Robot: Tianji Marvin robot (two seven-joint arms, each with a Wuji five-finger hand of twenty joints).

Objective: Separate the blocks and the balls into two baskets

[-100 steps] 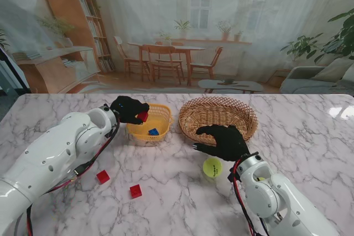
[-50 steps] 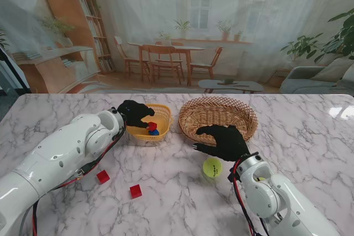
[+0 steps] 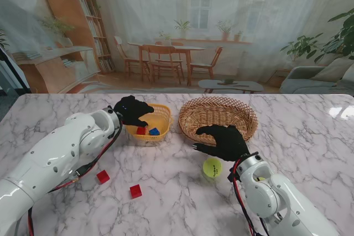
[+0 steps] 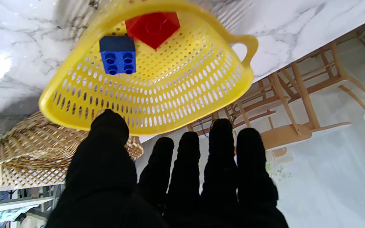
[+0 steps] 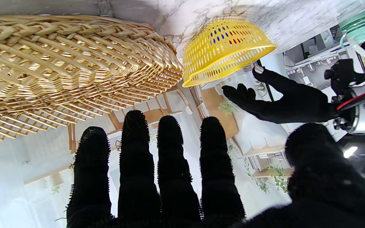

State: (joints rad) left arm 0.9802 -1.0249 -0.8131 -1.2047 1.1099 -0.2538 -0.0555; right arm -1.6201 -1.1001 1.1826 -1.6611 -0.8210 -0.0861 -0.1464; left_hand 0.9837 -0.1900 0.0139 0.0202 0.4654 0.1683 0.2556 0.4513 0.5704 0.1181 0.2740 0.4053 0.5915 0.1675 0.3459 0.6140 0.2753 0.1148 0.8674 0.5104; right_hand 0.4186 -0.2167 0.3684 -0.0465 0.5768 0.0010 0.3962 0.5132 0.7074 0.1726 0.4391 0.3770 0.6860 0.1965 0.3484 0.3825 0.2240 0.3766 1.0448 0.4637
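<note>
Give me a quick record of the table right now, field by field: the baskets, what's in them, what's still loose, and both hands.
yellow basket: holds red block and blue block
wicker basket: no contents visible
loose on table: two red blocks; tennis ball
left hand: open, at the yellow basket's left rim, holding nothing
right hand: open, between the wicker basket and the ball, holding nothing

No words, numbers or signs can be read here. The ball [image 3: 212,167] has a small dark mark on it, but it is too tiny to make out. The blocks and both baskets show no writing.
</note>
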